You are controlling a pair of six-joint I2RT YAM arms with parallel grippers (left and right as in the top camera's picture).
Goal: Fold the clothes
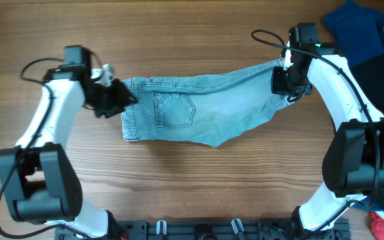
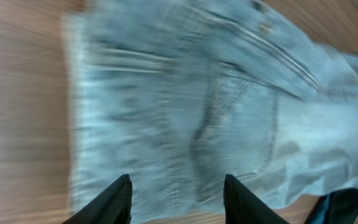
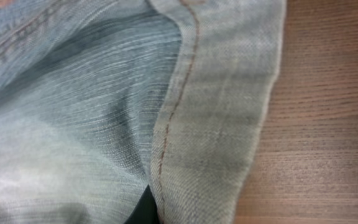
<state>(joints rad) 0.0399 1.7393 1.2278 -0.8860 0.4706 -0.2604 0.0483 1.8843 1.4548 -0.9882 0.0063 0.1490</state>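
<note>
Left pincer (image 2: 178, 182) released, shorts (image 1: 199, 113) just ahead; right pincer (image 1: 285, 83) at hem, grip unclear, likely stretching them flat.

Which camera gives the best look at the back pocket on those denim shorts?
The overhead view: the whole pocket shows clearly, with its outline stitching, on the shorts. The left wrist view shows it bigger but smeared by blur. The right wrist view shows no pocket, only a seam and a hem.
</note>
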